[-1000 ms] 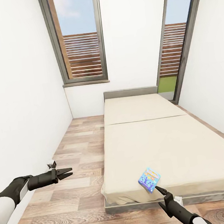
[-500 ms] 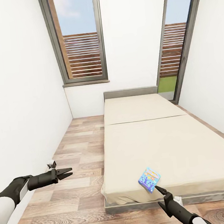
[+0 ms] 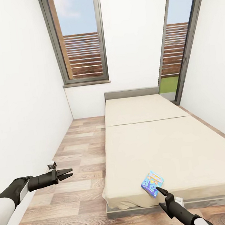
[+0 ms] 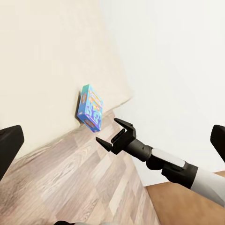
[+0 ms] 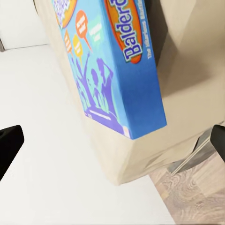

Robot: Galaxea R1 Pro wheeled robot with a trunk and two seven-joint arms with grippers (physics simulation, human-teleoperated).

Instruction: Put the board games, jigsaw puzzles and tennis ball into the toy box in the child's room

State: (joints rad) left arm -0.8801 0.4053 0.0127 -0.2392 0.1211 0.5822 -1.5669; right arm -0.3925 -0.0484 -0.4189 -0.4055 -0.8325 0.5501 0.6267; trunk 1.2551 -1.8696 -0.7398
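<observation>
A blue board game box [image 3: 152, 183] with orange lettering lies flat on the beige bed [image 3: 165, 145], near the corner of its foot end. My right gripper [image 3: 159, 190] is open, just short of the box's near edge and level with it. In the right wrist view the box [image 5: 108, 61] looms large between the spread fingers [image 5: 9, 145], overhanging the mattress corner. My left gripper [image 3: 65, 174] is open and holds nothing, out over the wooden floor to the left of the bed. In the left wrist view the box [image 4: 90, 108] and the right gripper [image 4: 112, 136] show side by side.
A strip of wooden floor [image 3: 79, 158] runs between the white left wall [image 3: 20, 102] and the bed. The bed's low grey frame [image 3: 137, 211] lies right in front of me. Tall windows [image 3: 81, 39] stand in the far wall.
The whole picture has shifted a little, so the camera has edged towards the bed. The board game now sits slightly closer to my right gripper. Both arms keep their pose.
</observation>
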